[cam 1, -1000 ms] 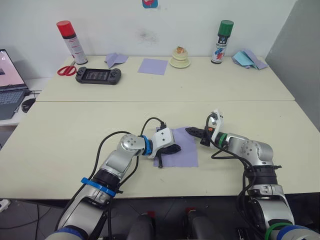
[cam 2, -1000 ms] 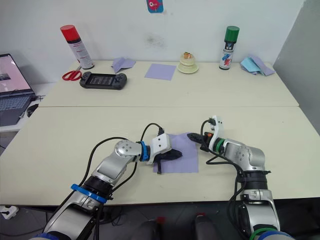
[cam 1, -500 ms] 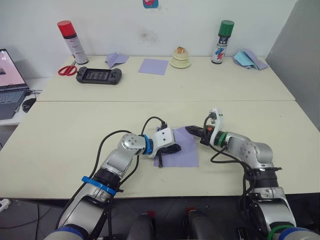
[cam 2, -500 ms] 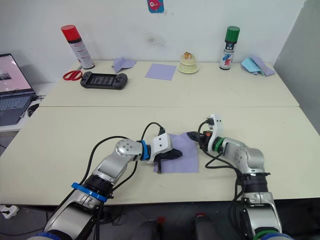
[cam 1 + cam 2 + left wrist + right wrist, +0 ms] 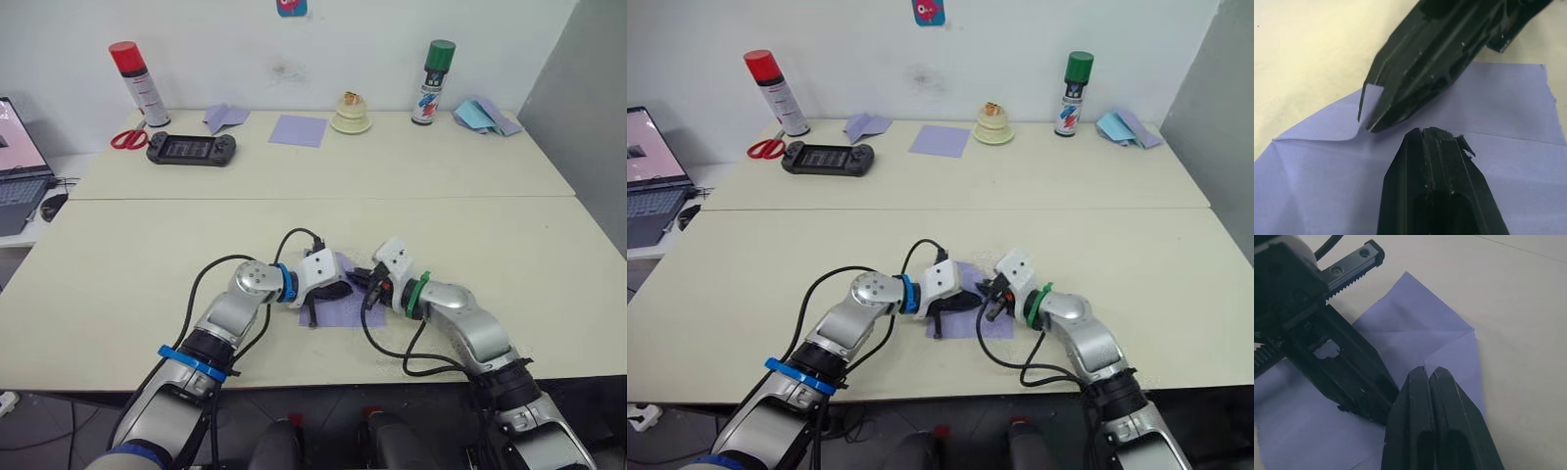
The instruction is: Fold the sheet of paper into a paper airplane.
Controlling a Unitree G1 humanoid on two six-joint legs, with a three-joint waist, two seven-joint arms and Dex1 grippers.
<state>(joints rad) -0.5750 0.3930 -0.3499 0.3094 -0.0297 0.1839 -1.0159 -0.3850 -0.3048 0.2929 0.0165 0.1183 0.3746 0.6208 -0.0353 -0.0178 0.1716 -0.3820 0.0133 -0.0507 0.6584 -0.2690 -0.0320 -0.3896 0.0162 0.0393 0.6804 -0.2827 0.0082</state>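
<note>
The sheet of paper [image 5: 345,302] lies flat on the near worktop [image 5: 137,284], creased, with both grippers meeting over it. One corner is folded inward as a flap, seen in the right wrist view at the right fingers [image 5: 1426,431].

The left gripper [image 5: 338,291] reaches in from the sheet's left edge and rests on the paper. Its fingers [image 5: 1435,191] look pressed together with nothing between them, the tip lying on the sheet near a crease.

The right gripper [image 5: 361,278] comes in from the sheet's right side, its tip touching or nearly touching the left one above the sheet's middle. Its fingers are clenched side by side, holding the edge of the folded flap, and they lie on the paper.

Well beyond the sheet, on the far worktop, sit a console [image 5: 191,149], scissors [image 5: 128,138], a red-capped can [image 5: 132,70], a smooth lavender square [image 5: 298,129], a green-capped can [image 5: 432,69] and light-blue paper [image 5: 480,115].
</note>
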